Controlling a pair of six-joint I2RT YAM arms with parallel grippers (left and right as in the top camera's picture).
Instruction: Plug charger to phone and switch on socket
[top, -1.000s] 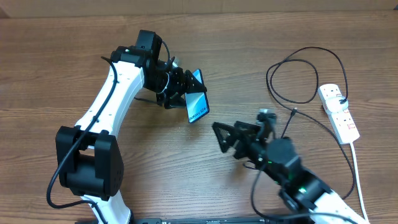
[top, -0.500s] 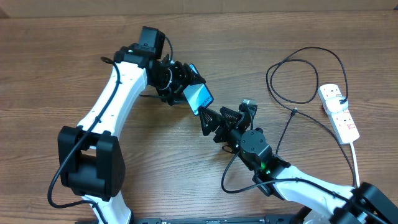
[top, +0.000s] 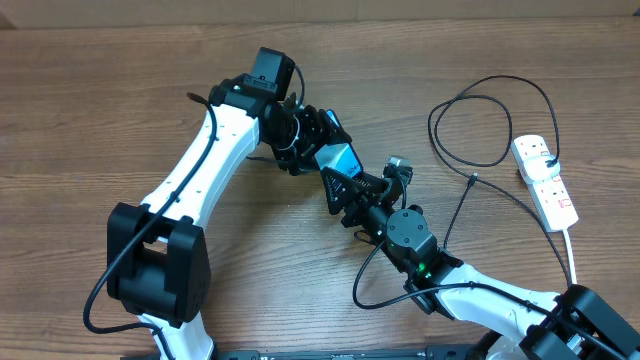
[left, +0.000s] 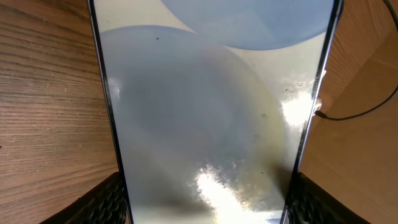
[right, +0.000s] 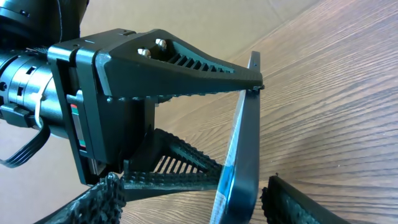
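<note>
My left gripper (top: 322, 143) is shut on the phone (top: 342, 158) and holds it tilted above the table. In the left wrist view the phone (left: 205, 112) fills the frame between the two fingers (left: 202, 208). My right gripper (top: 338, 196) is open, its fingers on either side of the phone's free end. In the right wrist view the phone (right: 241, 155) stands edge-on between those fingers (right: 189, 199), not clamped. The charger cable (top: 485, 125) lies looped at the right, its connector tip (top: 472, 180) loose on the table. The white socket strip (top: 546, 180) lies at the far right.
The strip's thick white cord (top: 577, 270) runs toward the front right edge. The left gripper's body (right: 118, 93) sits close in front of the right wrist camera. A stretch of black cable (left: 357, 111) shows on the wood at the right of the left wrist view.
My left arm has carried the phone to the right. My right gripper has swung up and left from the front of the table and now straddles the phone's end.
</note>
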